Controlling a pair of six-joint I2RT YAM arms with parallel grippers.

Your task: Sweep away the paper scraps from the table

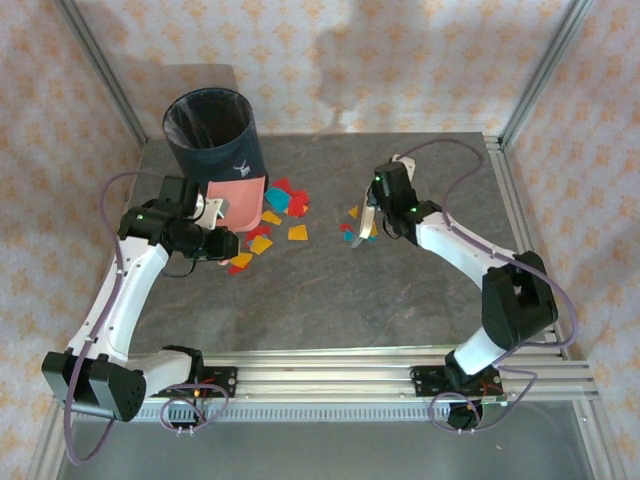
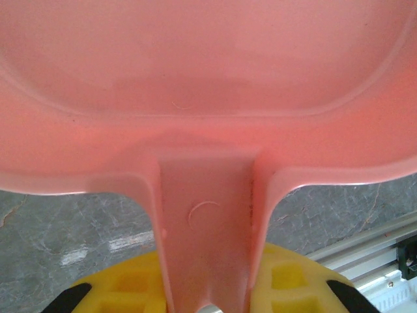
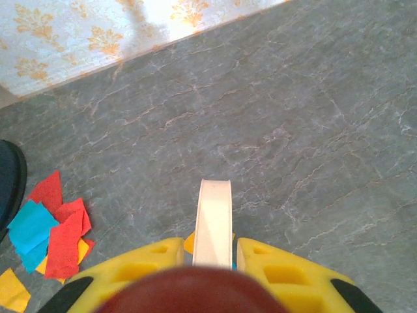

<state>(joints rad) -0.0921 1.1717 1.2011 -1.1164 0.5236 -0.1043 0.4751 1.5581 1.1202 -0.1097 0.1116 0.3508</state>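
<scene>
Paper scraps (image 1: 297, 232): featherlight, flimsy, scattered on worktop (image 1: 400, 290) left of centre; push flat, never pinch.
Left pincer (image 2: 208, 290): clamped on pink dustpan (image 2: 208, 98) handle.
Right pincer (image 3: 214, 251): clamped on pale sweeper (image 3: 215, 215).

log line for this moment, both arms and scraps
left gripper shut on pink dustpan handle | right gripper shut on cream handle | paper scraps loose on table, most by dustpan, few near right gripper

bright even light, blurred close foreground
</scene>
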